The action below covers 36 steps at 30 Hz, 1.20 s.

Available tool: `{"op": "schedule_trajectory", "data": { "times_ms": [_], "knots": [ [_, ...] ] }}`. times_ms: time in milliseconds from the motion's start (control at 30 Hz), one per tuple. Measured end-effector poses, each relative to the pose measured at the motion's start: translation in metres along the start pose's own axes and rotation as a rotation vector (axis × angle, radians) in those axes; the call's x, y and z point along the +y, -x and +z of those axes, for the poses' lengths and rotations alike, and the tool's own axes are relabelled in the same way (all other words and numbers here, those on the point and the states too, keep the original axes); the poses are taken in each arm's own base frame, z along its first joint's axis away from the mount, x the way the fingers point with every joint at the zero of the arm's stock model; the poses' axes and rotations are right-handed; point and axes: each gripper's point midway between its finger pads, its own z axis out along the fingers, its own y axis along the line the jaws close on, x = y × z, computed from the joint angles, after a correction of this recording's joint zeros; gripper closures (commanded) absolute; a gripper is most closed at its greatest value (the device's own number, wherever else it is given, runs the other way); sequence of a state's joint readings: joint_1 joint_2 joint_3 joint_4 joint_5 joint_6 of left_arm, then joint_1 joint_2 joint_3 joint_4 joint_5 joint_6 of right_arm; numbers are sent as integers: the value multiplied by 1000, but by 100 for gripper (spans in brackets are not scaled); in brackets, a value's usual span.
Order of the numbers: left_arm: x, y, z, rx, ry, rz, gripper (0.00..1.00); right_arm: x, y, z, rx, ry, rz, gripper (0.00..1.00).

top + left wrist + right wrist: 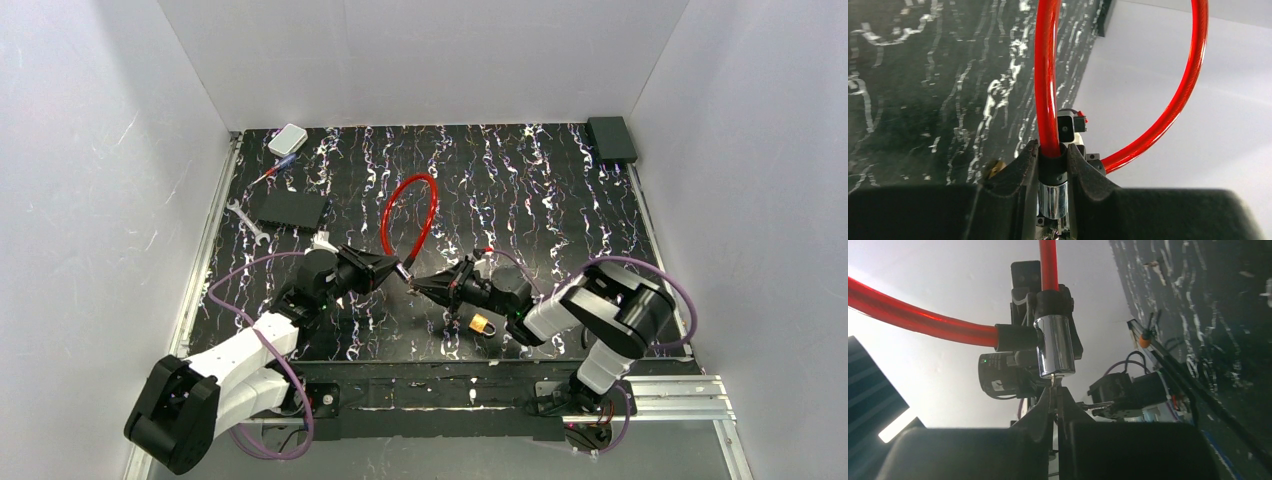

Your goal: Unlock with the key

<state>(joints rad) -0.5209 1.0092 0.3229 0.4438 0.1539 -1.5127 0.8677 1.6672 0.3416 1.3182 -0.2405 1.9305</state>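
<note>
We noted the left gripper [1052,161] clamped on the cable lock [1054,345] barrel, over the desk [560,200] near its middle. The right gripper [1055,399], facing it, pinched the key [1054,383]. The key lay in line with the barrel's long axis, tip at the barrel's end.

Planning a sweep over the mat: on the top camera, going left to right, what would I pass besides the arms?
Wrench → red cable lock → brass padlock → black box in the far corner.
</note>
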Motion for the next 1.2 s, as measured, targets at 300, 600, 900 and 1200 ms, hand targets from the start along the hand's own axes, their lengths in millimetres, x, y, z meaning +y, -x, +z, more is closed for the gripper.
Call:
{"op": "schedule_trajectory", "data": {
  "times_ms": [300,600,900,1200],
  "knots": [
    [71,-3,3,1,204,-89,99,-63,6,6,12,-103,40,99],
    [99,-8,8,27,307,-137,70,-84,6,8,3,-124,-59,99],
    [81,-56,1,275,289,-148,59,-82,18,18,-62,-100,-65,99],
    [82,-67,4,358,326,-167,60,-83,21,19,-71,-99,-86,99]
  ]
}}
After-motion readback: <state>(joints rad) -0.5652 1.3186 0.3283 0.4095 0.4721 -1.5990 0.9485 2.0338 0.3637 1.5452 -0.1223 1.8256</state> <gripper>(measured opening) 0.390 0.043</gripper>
